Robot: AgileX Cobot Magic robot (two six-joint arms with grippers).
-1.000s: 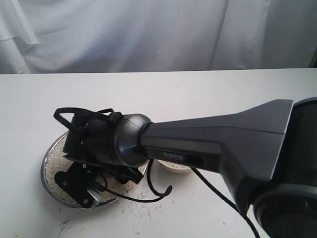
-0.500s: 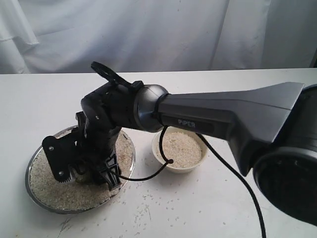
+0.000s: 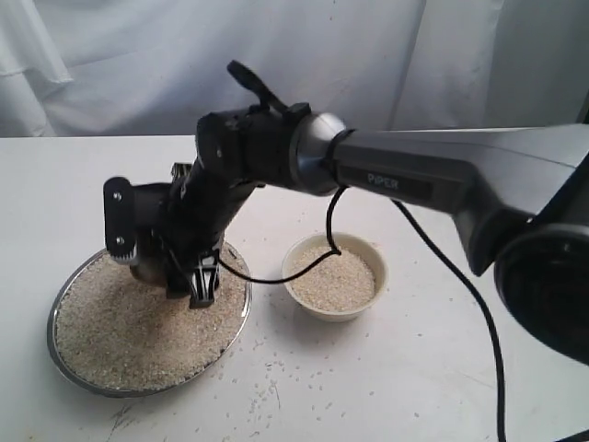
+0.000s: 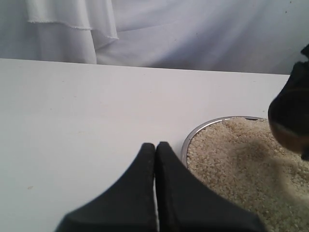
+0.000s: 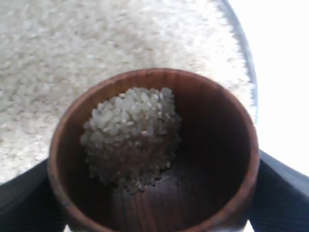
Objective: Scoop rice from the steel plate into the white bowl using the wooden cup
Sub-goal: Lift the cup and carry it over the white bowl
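Observation:
The steel plate [image 3: 57, 313] lies at the left, spread with rice [image 3: 120, 336]. My right gripper [image 3: 158, 253] hangs over the plate's far side, shut on the wooden cup [image 3: 145, 269]. The right wrist view looks into that cup [image 5: 207, 145], with a clump of rice [image 5: 130, 135] lying against one inner wall. My gripper's fingers [image 5: 285, 193] press on both sides of the cup, above the plate's rice [image 5: 96, 38]. To the right of the plate stands the white bowl [image 3: 377, 267], part full of rice [image 3: 336, 276]. My left gripper [image 4: 155, 147] is shut and empty beside the plate rim [image 4: 203, 128].
Loose grains [image 3: 276, 387] dot the white table [image 3: 442, 368] in front of the plate and bowl. The right arm's black cable [image 3: 313, 262] sags over the bowl's far-left rim. A white curtain [image 3: 276, 64] closes off the back.
The right arm has risen and drawn back, so the plate and bowl now show more fully. The cup has come up out of the rice bed with grains in it.

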